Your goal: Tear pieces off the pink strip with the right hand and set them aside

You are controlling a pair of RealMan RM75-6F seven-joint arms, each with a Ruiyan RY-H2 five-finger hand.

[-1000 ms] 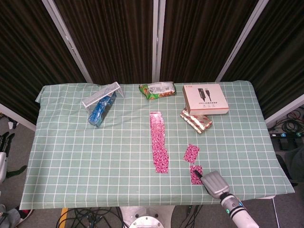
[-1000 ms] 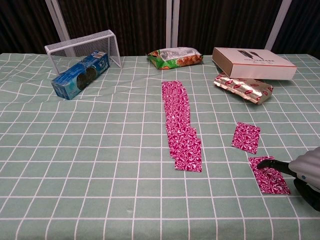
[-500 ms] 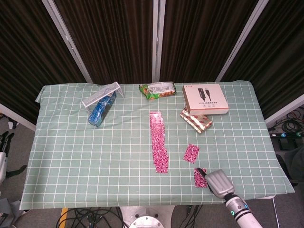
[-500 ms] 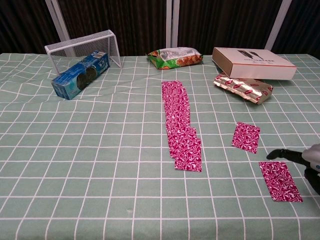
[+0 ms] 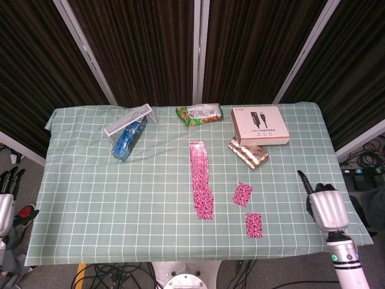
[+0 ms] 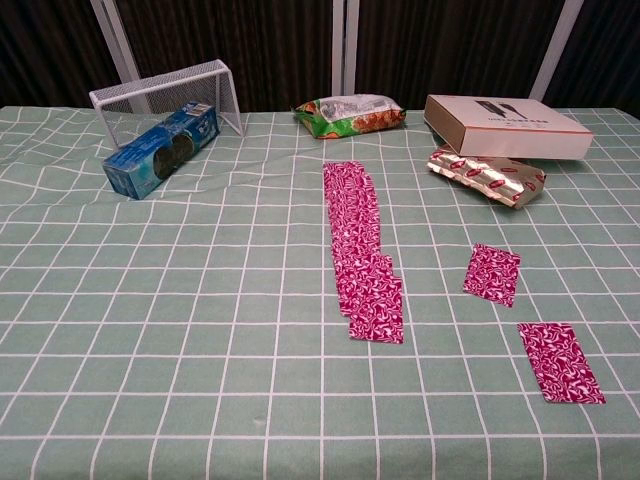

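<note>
Two torn pieces: already set aside on the surface (image 5: 90, 180), right of the pink strip (image 5: 201, 180); far piece (image 5: 242, 194), near piece (image 5: 254, 225), apart from each other.
Strip position: mid-surface, lying flat, nothing touching it.
Strip axis: long axis runs away from me, far end toward the green snack bag (image 5: 199, 114), near end ragged and a bit wider.
My right hand (image 5: 325, 203): off to the right near the surface edge, raised, holding nothing; one finger points up and away, the rest I can't make out well. Not in the chest view.
My left hand (image 5: 8, 198): raised, off the left edge of the surface, only partly visible; can't tell whether it's spread or curled, nothing seen in it.
Key relation: strip lies to the left of my right hand, well apart, with both torn pieces between us. Right hand is the nearer one to the strip's near end.
Step, my read: between tears; next reach goes left over the pieces to the ragged near end.
Risk, my guess: sweeping the near piece on the way across.
</note>
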